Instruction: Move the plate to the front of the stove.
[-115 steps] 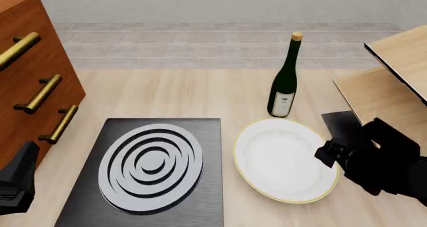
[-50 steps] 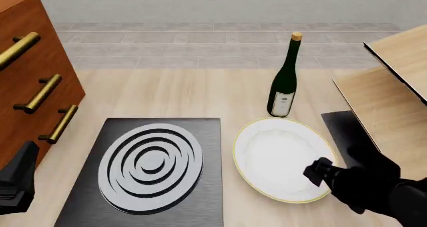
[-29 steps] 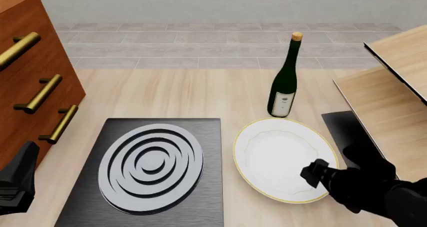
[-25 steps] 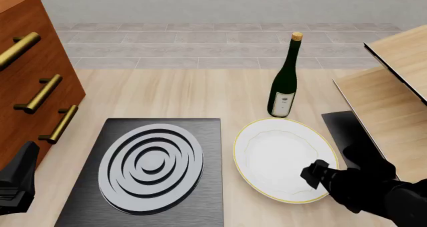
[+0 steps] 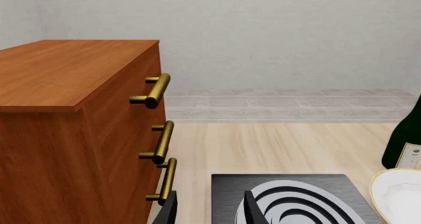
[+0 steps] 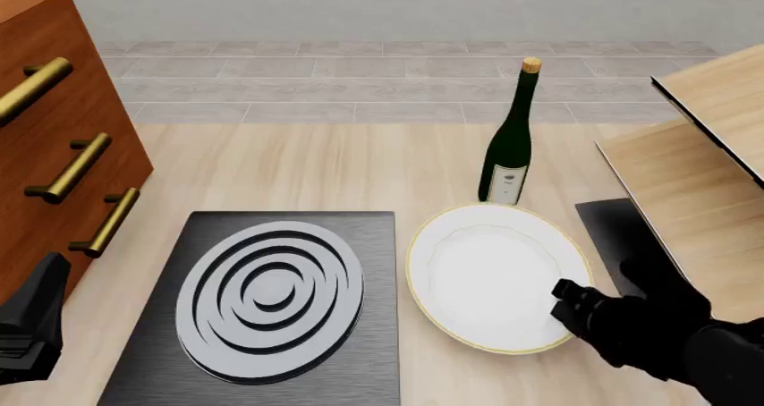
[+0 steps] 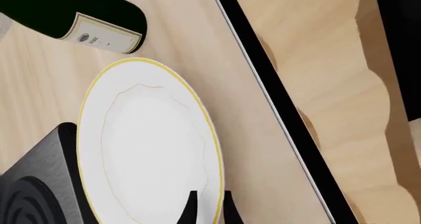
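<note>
My right pincer (image 7: 209, 206) is pinched on the near edge of the round white plate with the thin gold rim (image 6: 496, 276); one finger (image 7: 192, 208) sits on top of the rim and the other just outside it. I think I have a hold, so the grab part looks done. The plate is not in its place yet. It sits on the counter just beside the right edge of the flat dark square stove with silver rings (image 6: 268, 303), with a tall dark green glass bottle (image 6: 511, 142) standing just behind it. I have to carry it to the front of the stove.

My left pincer (image 5: 209, 210) hangs by the stove's left side, a little open, holding nothing.

The light wooden counter (image 6: 322, 169) also holds a brown wooden drawer chest with gold handles (image 6: 54, 133) on the left. Pale grey floor tiles and a grey wall lie beyond.
</note>
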Robot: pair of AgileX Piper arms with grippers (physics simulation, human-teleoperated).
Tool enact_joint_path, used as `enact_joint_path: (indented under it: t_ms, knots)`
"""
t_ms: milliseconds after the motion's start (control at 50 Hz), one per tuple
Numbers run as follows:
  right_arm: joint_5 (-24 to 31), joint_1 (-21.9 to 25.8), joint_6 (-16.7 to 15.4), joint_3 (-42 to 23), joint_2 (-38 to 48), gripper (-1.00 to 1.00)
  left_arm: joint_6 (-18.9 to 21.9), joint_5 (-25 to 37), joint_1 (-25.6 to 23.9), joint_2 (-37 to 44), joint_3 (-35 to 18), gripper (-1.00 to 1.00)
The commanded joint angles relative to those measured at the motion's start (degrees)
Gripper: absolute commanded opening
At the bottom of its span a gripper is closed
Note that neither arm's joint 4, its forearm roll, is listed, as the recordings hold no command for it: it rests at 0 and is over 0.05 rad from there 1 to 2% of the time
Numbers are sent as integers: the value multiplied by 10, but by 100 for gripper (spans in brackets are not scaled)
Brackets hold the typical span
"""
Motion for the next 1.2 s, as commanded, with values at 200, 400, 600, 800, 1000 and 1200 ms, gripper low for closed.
enact_joint_path:
  t_ms: [200,400,600,800,1000,1200]
  knots:
    - [92,-8,-18,-24,-67,-100,0,0,0,0,0,100]
    - [146,-12,-31,-49,-106,-100,0,0,0,0,0,100]
    - [191,-29,-49,-61,-147,-100,0,0,0,0,0,100]
    - [261,-46,-65,-79,-217,-100,0,0,0,0,0,100]
    - [309,-53,-76,-100,-264,-100,0,0,0,0,0,100]
    - [359,-57,-88,-134,-305,-100,0,0,0,0,0,100]
